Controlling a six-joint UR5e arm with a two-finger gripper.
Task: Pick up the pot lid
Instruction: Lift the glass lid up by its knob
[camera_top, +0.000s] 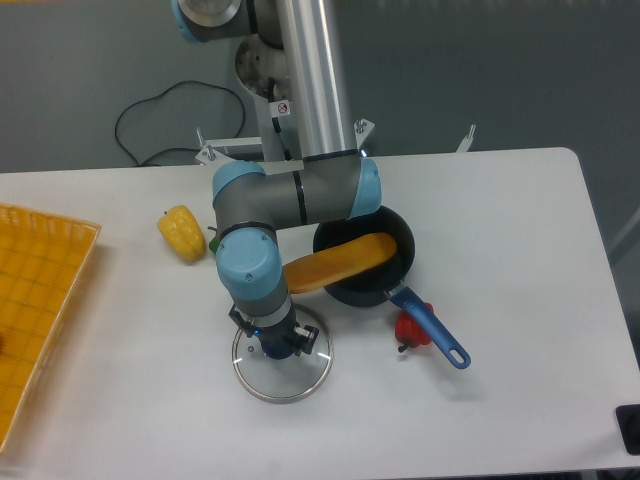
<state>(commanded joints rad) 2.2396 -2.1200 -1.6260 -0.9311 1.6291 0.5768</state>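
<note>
A: Item one, the pot lid. Location?
B: Flat on the white table, near edge side, under the gripper; just beside the black pan.
A: Reason for the gripper's placing?
B: Presumably the knob: it is the lid's one raised part, and the glass around it offers little to pinch. The arm reaches down over it from the far side, fingers one to each flank.
A: State of fingers?
B: Set apart, knob between them. Whether they press on it, cannot tell; the housing hides part of the contact.
A: Neighbouring stock?
B: One orange-brown curved piece, lying partly in the pan, its other end passing behind the gripper. One blue handle, slanting out from the pan beside a red item. Neither seems to block a straight lift.
A: Description of item one?
B: Round, clear pane, the white showing through; thin silvery rim, bright in places; knob dark blue, rounded, near the middle.
A: Handling remarks?
B: Likely smooth; a poorly centred pinch could tilt it. Advise a firm hold, then straight up.
</note>
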